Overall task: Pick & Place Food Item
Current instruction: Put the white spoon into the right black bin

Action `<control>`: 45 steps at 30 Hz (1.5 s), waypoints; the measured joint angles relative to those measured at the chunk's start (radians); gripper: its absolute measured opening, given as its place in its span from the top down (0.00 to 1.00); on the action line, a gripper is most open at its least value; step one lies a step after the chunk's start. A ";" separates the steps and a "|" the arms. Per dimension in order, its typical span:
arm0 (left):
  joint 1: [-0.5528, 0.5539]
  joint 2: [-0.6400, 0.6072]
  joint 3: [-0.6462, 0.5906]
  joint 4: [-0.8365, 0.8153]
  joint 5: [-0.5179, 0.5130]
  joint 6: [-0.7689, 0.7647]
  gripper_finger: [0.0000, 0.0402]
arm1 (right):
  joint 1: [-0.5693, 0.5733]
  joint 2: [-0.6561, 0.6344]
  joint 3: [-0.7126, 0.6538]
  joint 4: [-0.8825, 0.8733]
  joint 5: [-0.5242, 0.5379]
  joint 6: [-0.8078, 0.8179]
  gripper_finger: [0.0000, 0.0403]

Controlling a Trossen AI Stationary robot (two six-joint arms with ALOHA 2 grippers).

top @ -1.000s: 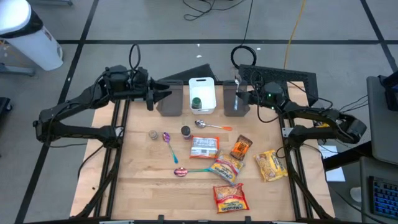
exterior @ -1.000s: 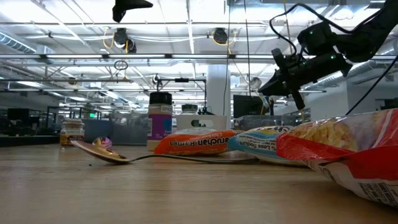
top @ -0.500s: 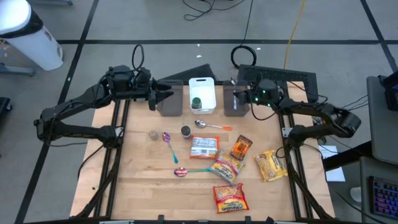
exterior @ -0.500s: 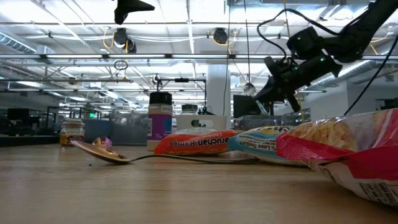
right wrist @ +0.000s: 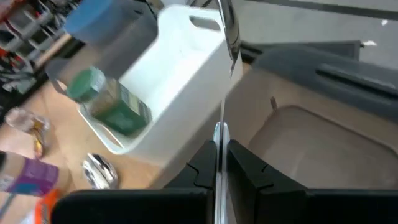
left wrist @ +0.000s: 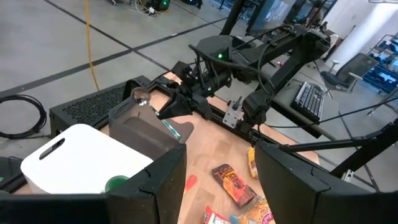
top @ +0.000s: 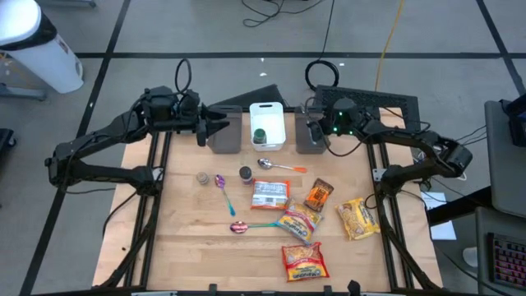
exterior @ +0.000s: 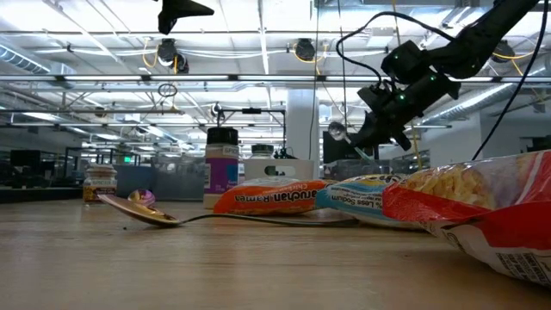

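Note:
My right gripper [top: 313,131] is shut on a spoon [right wrist: 226,37] with a silver bowl and a thin teal handle. It hovers above the right grey bin [top: 310,142] at the table's far side. The spoon also shows in the left wrist view [left wrist: 144,96] and the low view [exterior: 335,132]. My left gripper [top: 215,125] is open and empty above the left grey bin [top: 225,134]. Food packets lie on the table: a ramen pack [top: 269,193], a brown bar [top: 319,195], yellow packs [top: 357,218] and a red pack [top: 304,261]. My right gripper pinches the spoon's thin handle [right wrist: 221,132] between its two fingers, partway along its length. The spoon runs on forward past the fingertips with its bowl [right wrist: 227,28] out in front. It is held low over the grey bin [right wrist: 323,124].
A white bin [top: 267,108] with a green-lidded jar [top: 260,135] stands between the grey bins. Loose spoons [top: 222,187] [top: 278,166] [top: 246,226], a small jar [top: 202,178] and a spice bottle [top: 245,173] lie on the table's middle.
My right gripper has turned and sunk a little with the spoon, and still stands over the right grey bin. The spoon stays held in the shut fingers.

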 joint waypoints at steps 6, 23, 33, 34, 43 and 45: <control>0.000 0.000 0.000 0.000 0.000 0.003 0.50 | -0.023 0.000 0.000 -0.084 0.001 -0.047 0.98; 0.000 0.000 0.000 0.000 -0.020 0.010 0.50 | -0.036 0.053 0.012 -0.127 -0.001 -0.071 0.98; 0.000 0.000 0.000 0.000 -0.021 0.000 0.50 | -0.036 0.180 0.202 -0.333 0.003 -0.225 0.98; 0.000 0.000 0.000 0.000 -0.021 0.000 0.50 | -0.036 0.197 0.222 -0.353 0.003 -0.237 0.98; 0.000 0.000 0.000 -0.025 -0.020 0.000 0.50 | -0.037 0.259 0.279 -0.399 0.005 -0.250 0.98; 0.000 0.000 0.000 -0.025 -0.020 0.000 0.50 | -0.038 0.260 0.279 -0.420 0.018 -0.249 0.98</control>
